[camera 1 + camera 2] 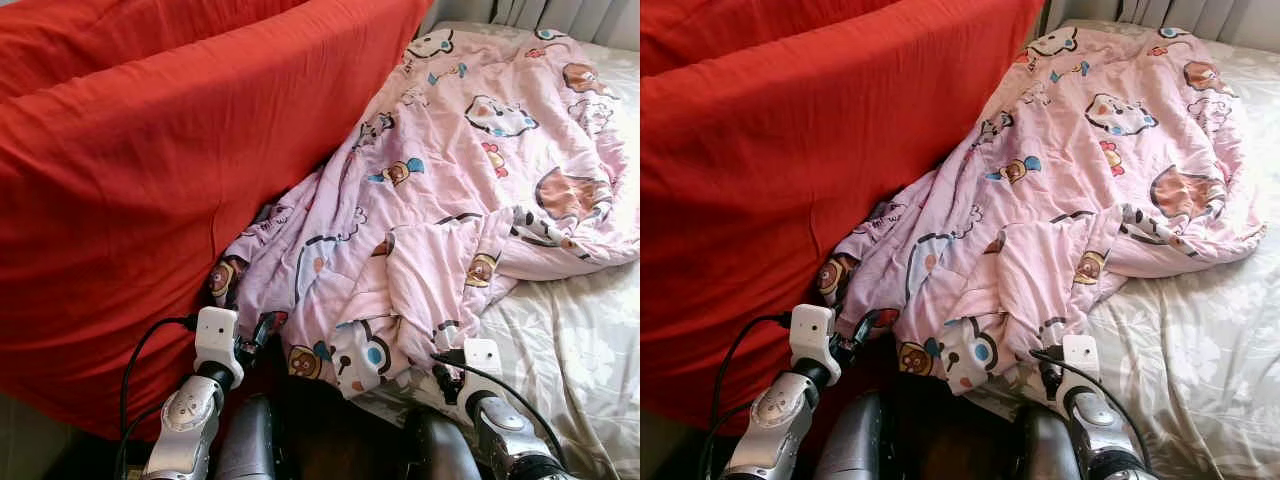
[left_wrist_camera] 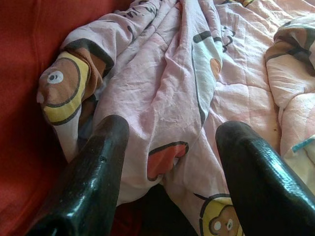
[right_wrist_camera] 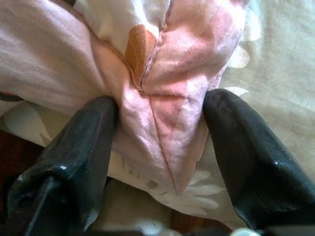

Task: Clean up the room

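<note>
A crumpled pink quilt (image 1: 440,200) with cartoon animals lies across the bed, and its lower edge hangs toward me. My left gripper (image 1: 262,328) is at the quilt's lower left corner beside the red fabric. In the left wrist view the left gripper (image 2: 172,132) is open, and a quilt fold (image 2: 167,93) lies just ahead between its fingers. My right gripper (image 1: 443,370) sits at the quilt's near edge. In the right wrist view the right gripper (image 3: 165,105) is open, and a pinched pink fold (image 3: 157,123) fills the gap and touches both fingers.
A big mass of red fabric (image 1: 150,180) rises on the left, against the quilt. A beige flowered sheet (image 1: 570,340) covers the bed at the right. Curtains (image 1: 570,15) hang at the far right corner. My dark body (image 1: 330,435) stands against the bed's near edge.
</note>
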Controlling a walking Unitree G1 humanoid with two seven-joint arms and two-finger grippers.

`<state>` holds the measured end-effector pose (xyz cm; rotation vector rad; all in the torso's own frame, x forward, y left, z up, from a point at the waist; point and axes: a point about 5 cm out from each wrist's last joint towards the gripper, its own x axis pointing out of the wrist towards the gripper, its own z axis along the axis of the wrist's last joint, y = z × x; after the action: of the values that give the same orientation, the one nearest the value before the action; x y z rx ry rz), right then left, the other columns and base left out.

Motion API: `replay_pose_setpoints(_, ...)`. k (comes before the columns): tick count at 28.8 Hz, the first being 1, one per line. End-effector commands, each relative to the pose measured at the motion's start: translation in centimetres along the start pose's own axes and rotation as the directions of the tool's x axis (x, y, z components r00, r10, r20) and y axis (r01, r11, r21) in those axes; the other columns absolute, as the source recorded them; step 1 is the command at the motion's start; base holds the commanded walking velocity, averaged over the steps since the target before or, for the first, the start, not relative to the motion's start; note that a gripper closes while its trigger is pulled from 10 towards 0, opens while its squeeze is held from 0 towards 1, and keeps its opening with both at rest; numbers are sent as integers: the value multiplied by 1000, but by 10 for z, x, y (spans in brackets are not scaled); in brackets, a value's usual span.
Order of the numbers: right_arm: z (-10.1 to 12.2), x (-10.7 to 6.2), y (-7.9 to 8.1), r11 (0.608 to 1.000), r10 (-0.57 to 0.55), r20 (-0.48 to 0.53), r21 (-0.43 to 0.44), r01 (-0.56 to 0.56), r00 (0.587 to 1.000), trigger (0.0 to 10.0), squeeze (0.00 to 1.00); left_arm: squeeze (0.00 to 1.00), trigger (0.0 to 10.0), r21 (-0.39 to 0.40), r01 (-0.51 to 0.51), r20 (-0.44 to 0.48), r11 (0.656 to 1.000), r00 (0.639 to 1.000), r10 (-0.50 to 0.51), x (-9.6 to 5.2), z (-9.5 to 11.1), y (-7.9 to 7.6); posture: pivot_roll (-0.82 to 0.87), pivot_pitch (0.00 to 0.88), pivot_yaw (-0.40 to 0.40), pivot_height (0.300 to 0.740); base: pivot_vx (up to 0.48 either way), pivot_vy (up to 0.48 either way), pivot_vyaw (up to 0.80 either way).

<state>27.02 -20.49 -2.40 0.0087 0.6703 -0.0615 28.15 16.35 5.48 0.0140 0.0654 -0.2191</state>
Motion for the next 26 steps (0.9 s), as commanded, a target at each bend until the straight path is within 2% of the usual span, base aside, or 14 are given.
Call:
replay_pose_setpoints(1, -14, -2, 1, 999, 8, -55, 31, -6, 998, 10000, 0, 0, 10000, 23, 9, -30, 1000, 1000, -8, -4, -5, 1, 196, 178, 31, 597, 0, 0, 0)
replay_pose_setpoints(7, -18, -3, 3, 999, 6, -70, 46, -3, 997, 10000, 0, 0, 10000, 25, 11, -32, 1000, 999, -10, -5, -4, 2, 203, 181, 35, 597, 0, 0, 0)
replay_pose_setpoints(9, -20, -3, 3, 998, 9, -76, 56, -5, 997, 4275, 0, 0, 10000, 26, 11, -34, 1000, 999, -10, -6, -5, 2, 205, 186, 38, 597, 0, 0, 0)
replay_pose_setpoints(10, -21, -4, 3, 999, 5, -77, 54, -1, 997, 588, 0, 0, 10000, 26, 10, -36, 1000, 999, -9, -7, -5, 3, 205, 186, 38, 597, 0, 0, 0)
replay_pose_setpoints(11, -21, -4, 3, 999, 5, -77, 54, -1, 997, 588, 0, 0, 10000, 26, 10, -36, 1000, 999, -9, -7, -5, 3, 205, 186, 38, 597, 0, 0, 0)
replay_pose_setpoints(12, -23, -4, 2, 998, 1, -82, 55, 3, 997, 0, 0, 0, 10000, 26, 9, -39, 1000, 999, -8, -8, -6, 3, 203, 187, 39, 597, 0, 0, 0)
replay_pose_setpoints(26, -29, -6, -3, 998, -7, -101, 55, 13, 995, 0, 0, 0, 10000, 17, 12, -43, 1000, 999, -11, -8, -7, -1, 198, 192, 31, 597, 0, 0, 0)
